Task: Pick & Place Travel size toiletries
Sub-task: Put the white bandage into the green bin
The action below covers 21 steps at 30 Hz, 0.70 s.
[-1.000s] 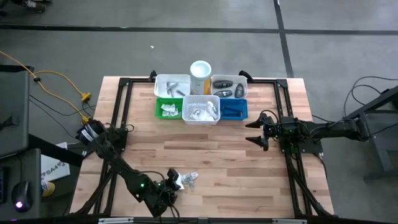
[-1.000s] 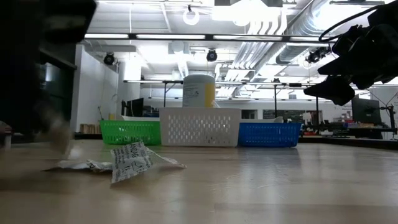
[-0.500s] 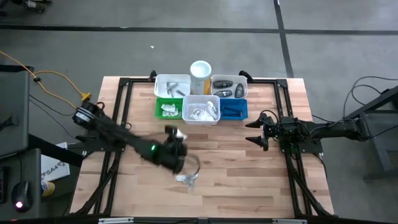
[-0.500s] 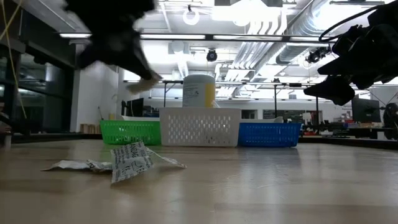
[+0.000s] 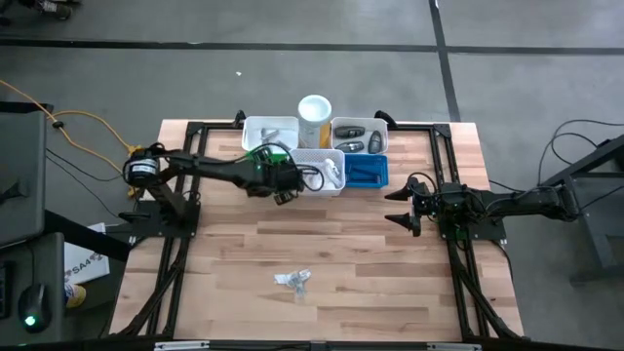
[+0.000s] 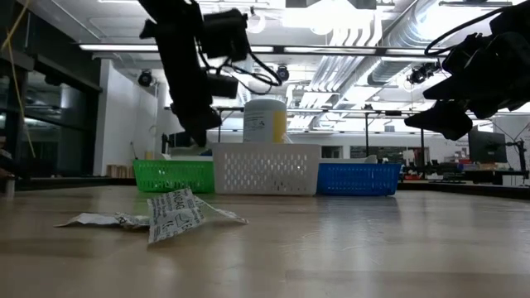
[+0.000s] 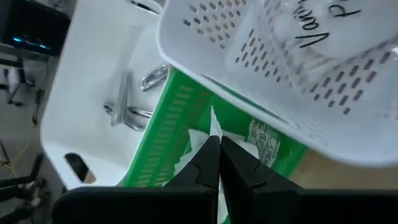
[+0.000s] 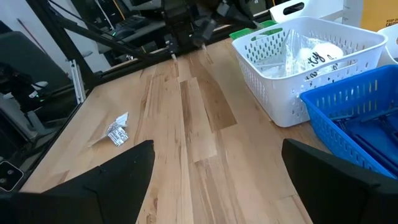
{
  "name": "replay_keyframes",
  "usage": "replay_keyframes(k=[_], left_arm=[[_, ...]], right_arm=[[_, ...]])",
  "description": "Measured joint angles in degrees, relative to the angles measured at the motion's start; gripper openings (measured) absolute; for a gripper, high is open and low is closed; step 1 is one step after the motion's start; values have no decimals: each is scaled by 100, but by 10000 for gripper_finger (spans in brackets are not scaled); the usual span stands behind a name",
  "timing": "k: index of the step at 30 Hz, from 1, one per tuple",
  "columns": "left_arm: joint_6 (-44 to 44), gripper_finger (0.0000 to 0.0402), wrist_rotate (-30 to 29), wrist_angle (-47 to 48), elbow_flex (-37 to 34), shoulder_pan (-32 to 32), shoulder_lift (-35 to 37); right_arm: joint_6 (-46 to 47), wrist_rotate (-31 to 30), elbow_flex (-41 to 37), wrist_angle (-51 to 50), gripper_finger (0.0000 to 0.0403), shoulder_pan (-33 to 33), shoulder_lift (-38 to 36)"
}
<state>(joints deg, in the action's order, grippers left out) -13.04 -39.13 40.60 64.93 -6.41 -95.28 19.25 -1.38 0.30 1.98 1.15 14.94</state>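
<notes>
Packet (image 7: pixel 214 127) pinched in left gripper (image 7: pixel 219 163) above green bin (image 7: pixel 163 127).

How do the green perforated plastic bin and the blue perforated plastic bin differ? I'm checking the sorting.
The green perforated plastic bin holds white crinkly packets; the blue perforated plastic bin holds dark stick-like items. The shut left gripper is over the green bin; no gripper is at the blue bin. Both flank the white basket.

Pale matt wood-plank table (image 5: pixel 370 273); perforated, seemingly plastic white bin (image 6: pixel 267 170); crinkly, glossy packets (image 6: pixel 170 213).
</notes>
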Motion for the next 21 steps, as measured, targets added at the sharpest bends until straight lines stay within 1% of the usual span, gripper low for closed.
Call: replay_keyframes(k=[2,5,9,11,13,16,21], left_arm=[[97,9,141,0,2,-119,-75],[110,35,139,38,0,-202,-202],[99,80,-145,41,0,-176,-237],[117,99,-252,102,0,-40,-237],[118,112,-427,244,0,174,-192],[78,119,-594,493,0,662,-29],[-329,120,-701,777,2,1750,314]], right_arm=[[-1,1,0,0,346,0,0],[-1,1,1,0,346,-2,2],[0,3,0,-2,346,0,0],[0,3,0,-2,346,-1,1],[1,3,0,-2,346,-1,1],[0,3,0,-2,346,-2,0],[0,3,-1,-2,346,-2,0]])
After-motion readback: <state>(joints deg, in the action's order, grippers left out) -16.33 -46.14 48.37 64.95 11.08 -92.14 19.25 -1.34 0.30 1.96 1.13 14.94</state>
